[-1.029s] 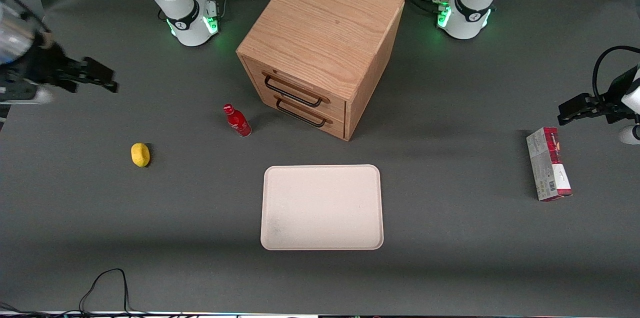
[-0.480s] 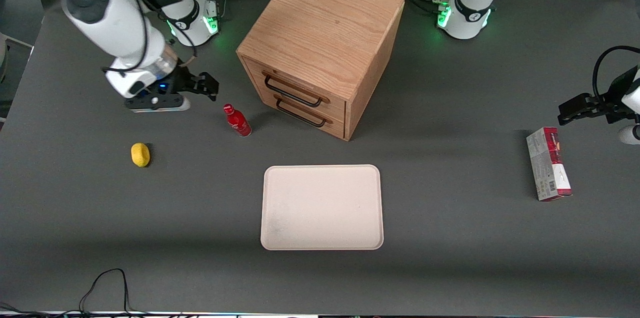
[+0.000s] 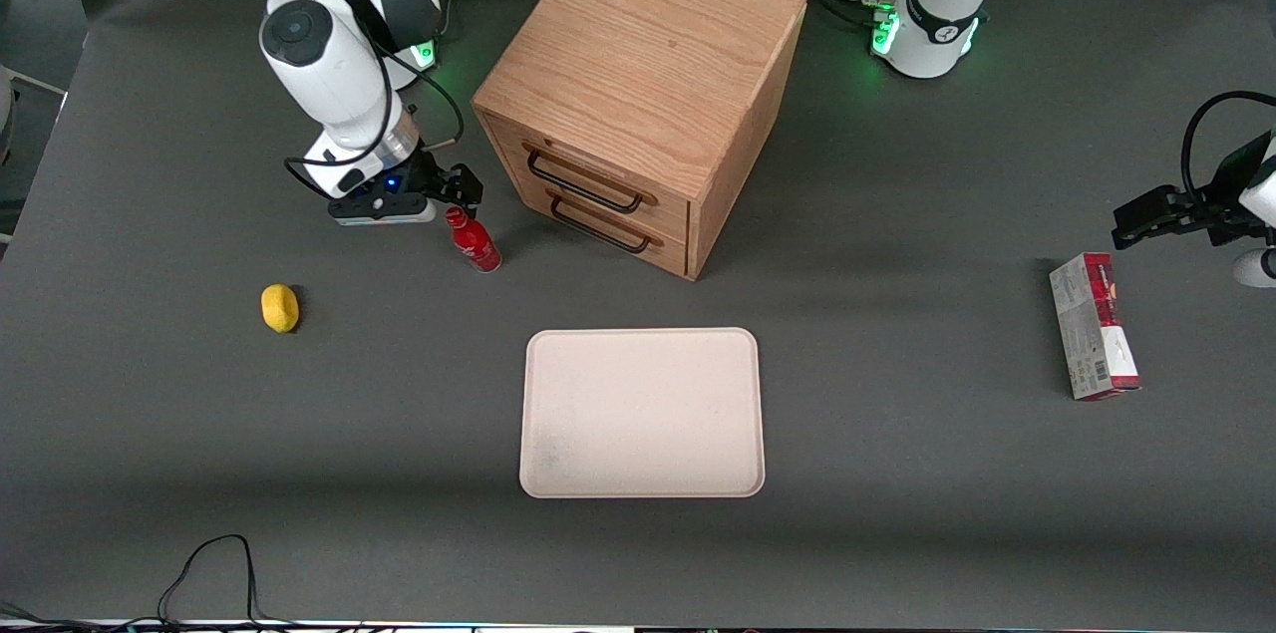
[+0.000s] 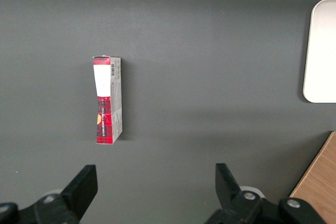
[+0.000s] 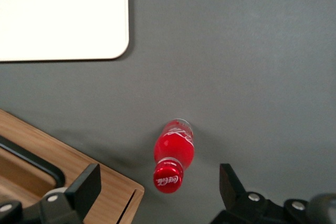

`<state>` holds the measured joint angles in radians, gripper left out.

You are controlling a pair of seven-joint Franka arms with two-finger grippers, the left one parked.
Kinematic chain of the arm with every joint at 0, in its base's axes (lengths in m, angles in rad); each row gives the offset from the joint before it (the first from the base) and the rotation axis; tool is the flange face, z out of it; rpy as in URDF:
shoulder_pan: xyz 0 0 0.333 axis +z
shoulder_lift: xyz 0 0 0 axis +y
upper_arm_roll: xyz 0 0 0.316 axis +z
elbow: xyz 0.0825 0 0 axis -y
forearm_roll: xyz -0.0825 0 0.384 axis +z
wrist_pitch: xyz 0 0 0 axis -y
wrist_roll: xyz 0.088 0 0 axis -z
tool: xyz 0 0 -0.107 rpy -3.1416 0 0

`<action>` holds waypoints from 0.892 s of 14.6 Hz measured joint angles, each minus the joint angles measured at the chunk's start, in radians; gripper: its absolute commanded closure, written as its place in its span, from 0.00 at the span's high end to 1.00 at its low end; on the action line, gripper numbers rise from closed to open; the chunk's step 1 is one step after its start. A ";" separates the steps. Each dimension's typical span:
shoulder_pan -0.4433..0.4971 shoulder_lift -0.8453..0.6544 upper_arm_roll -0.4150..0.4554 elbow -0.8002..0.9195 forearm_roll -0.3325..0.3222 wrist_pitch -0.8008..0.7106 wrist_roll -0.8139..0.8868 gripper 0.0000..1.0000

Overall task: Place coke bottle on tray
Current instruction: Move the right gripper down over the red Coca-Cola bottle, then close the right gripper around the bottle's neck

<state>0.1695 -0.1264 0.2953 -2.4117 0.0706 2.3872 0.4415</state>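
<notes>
dark grey matting covers the table (image 3: 897,474), with a wooden two-drawer cabinet (image 3: 643,85) standing on it. the coke bottle (image 3: 473,239) stands upright on the mat, in front of the cabinet toward the working arm's end, farther from the front camera than the tray (image 3: 643,412) and well apart from it. the gripper (image 3: 457,189) hangs well above the bottle's red cap (image 5: 167,177), fingers (image 5: 231,182) spread wide and holding nothing. a lemon (image 3: 280,307) lies toward the working arm's end; a red-and-white carton (image 3: 1094,324) lies toward the parked arm's end.
</notes>
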 measured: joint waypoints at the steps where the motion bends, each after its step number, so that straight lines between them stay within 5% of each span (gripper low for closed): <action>1: 0.000 0.009 0.000 -0.010 0.000 0.012 0.000 1.00; 9: 0.000 0.089 0.000 -0.033 0.000 0.092 0.000 0.99; 13: 0.000 0.097 0.000 -0.040 -0.001 0.092 0.000 0.80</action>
<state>0.1693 -0.0293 0.2953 -2.4518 0.0697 2.4794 0.4415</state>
